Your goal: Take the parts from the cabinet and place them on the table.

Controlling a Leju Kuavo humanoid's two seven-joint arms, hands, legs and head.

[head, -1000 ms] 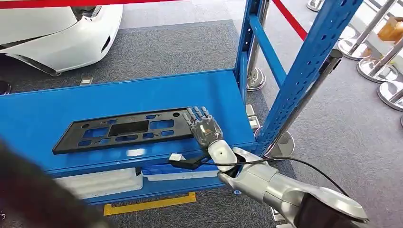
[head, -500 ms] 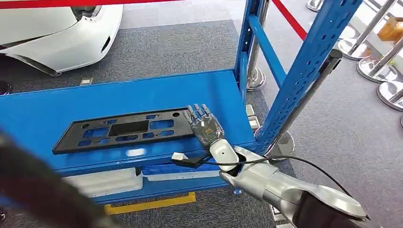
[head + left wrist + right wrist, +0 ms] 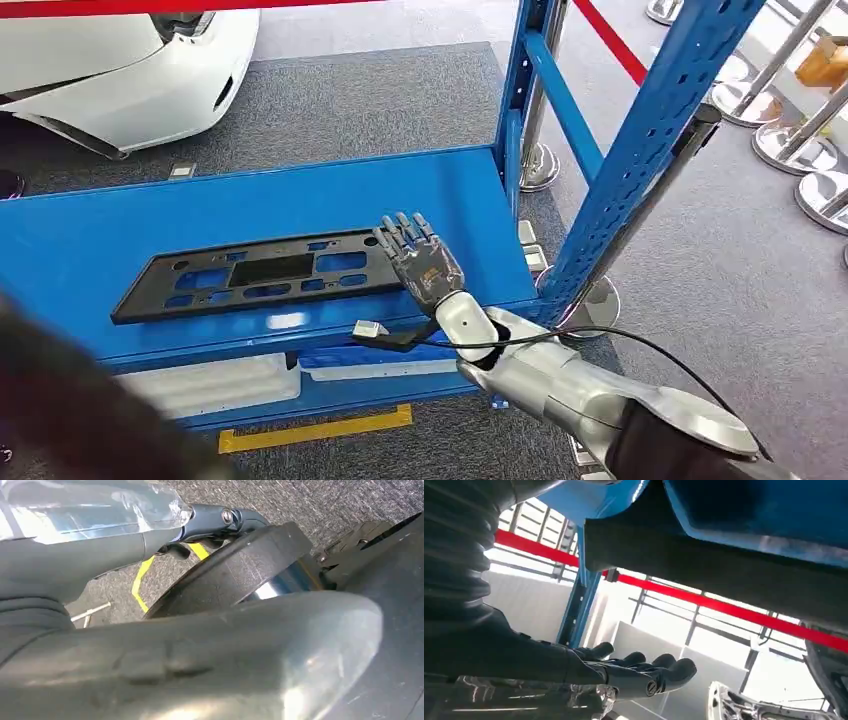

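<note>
A flat black plastic part [image 3: 260,272] with several cutouts lies on the blue cabinet shelf [image 3: 300,190]. My right hand [image 3: 420,262] hovers at the part's right end with its fingers stretched out and apart, holding nothing. In the right wrist view the same fingers [image 3: 639,672] are straight and empty, a little way from the part's dark edge [image 3: 724,585]. My left arm is a dark blur [image 3: 70,410] at the lower left. In the left wrist view the left hand's grey cover [image 3: 30,615] sits close to the lens and its dark fingers can be seen at the top centre.
A blue perforated upright [image 3: 650,140] stands just right of my right arm. A white panel [image 3: 210,385] lies on the lower shelf. A white car [image 3: 120,60], red barrier belts [image 3: 610,40] and chrome stanchion bases [image 3: 790,140] surround the cabinet. Yellow tape [image 3: 315,428] marks the floor.
My right hand has shifted slightly left and forward, so its fingers now reach further over the part's right end. The part has not moved.
</note>
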